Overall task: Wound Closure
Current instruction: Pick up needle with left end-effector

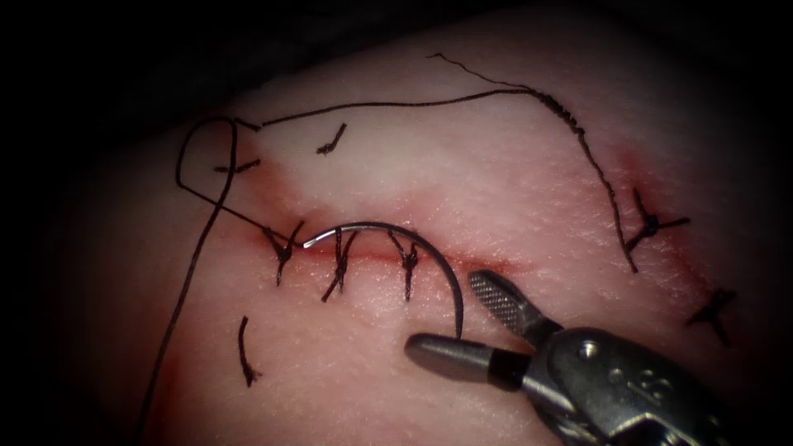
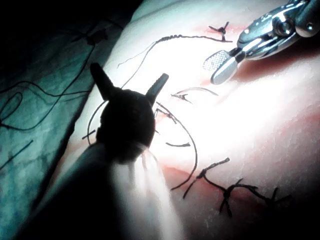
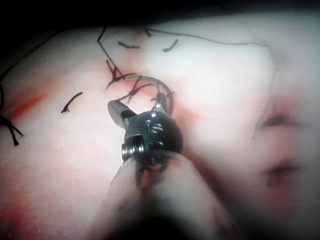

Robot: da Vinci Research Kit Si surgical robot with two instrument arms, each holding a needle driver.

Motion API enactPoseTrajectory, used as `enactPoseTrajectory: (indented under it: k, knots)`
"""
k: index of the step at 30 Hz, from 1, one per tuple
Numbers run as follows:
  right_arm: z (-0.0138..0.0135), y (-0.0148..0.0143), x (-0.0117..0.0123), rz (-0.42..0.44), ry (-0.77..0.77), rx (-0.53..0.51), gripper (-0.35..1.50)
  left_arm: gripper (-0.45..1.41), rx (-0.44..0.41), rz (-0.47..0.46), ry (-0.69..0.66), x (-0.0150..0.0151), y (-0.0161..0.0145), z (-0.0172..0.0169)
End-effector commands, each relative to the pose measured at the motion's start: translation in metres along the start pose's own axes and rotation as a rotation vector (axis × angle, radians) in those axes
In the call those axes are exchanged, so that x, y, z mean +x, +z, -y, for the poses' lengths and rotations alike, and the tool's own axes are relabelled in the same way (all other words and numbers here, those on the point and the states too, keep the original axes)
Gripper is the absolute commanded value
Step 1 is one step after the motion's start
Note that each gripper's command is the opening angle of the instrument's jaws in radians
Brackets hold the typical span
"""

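Both jaws of my right tool (image 1: 462, 318) stand spread and hold nothing, the needle's (image 1: 438, 252) sharp end lying between them, untouched. From there the needle arcs over the cut (image 1: 372, 254) across three stitches (image 1: 340, 264), lying on the tissue (image 1: 496, 182). My left tool (image 2: 131, 86) is also parted and empty, near the thread (image 1: 190, 272).

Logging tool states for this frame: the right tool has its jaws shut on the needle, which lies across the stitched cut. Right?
Not quite. In the endoscope view the right tool has its jaws open and holds nothing; the needle lies free across the stitched cut, its end between the jaws.
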Motion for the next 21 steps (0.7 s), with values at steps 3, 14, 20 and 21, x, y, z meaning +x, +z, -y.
enactPoseTrajectory:
  k: [3,14,20,21]
  knots:
    - [0.0004,0.0008,0.0004,-0.004,-0.009,0.007,0.85,0.67,0.017,-0.009,0.034,0.0022,0.0037,0.0023]
    - [-0.0014,-0.0008,0.0003,0.0,-0.017,-0.008,0.86,0.62,-0.09,0.012,-0.044,0.0068,0.0135,-0.0072]
    - [-0.0038,-0.0035,0.0006,0.007,-0.026,-0.061,0.85,0.67,-0.145,0.096,-0.145,0.0031,0.0162,-0.0133]
    - [-0.0043,-0.0039,0.0006,0.009,-0.025,-0.067,0.85,0.69,-0.153,0.114,-0.17,0.0023,0.0167,-0.0143]
